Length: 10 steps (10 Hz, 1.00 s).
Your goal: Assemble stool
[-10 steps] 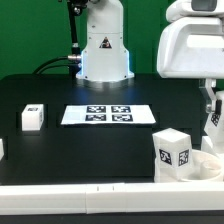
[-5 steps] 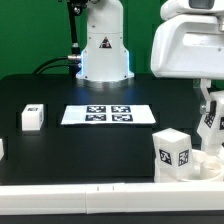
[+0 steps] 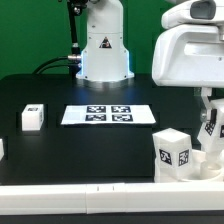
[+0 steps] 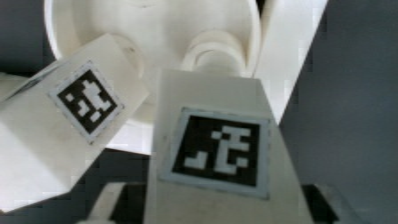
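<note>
We have the gripper clamped on a leg, with the fingers tight on either side of it and the jaws only as wide as the leg. The leg's long axis runs straight out from the gripper, near vertical with a slight tilt, far end down. Its tagged face is toward the wrist camera.

The seat lies directly below the gripper. In the wrist view the leg's far end lines up with a round socket in the seat; we can't tell if they touch. A second leg stands upright just beside the held one, on the exterior view's left. A third leg and the marker board are well apart from the gripper.

Versus 1.0 s ago, the gripper has shifted a little toward the exterior view's left and sits slightly lower, leg with it. Everything else is unchanged.
</note>
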Motion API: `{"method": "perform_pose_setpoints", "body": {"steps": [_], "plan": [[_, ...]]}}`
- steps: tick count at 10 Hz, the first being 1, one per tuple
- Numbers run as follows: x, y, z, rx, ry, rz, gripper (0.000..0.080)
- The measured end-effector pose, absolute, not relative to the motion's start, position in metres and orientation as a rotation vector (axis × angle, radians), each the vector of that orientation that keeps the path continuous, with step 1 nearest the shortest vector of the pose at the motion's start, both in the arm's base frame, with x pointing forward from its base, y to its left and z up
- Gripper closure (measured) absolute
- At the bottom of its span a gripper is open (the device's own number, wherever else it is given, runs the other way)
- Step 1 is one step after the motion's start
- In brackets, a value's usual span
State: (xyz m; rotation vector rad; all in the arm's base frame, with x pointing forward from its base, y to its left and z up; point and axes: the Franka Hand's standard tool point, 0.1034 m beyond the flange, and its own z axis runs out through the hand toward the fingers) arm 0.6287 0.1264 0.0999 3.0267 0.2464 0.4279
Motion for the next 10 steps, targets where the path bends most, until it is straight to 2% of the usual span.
{"method": "perform_pose_setpoints", "body": {"steps": [3,10], "plan": [[0.6323,0.1319,0.0925,3.019,0.279,0.424,0.0476],[0.6367,0.1289,0.0918,3.012,0.307,0.462,0.0476]]}}
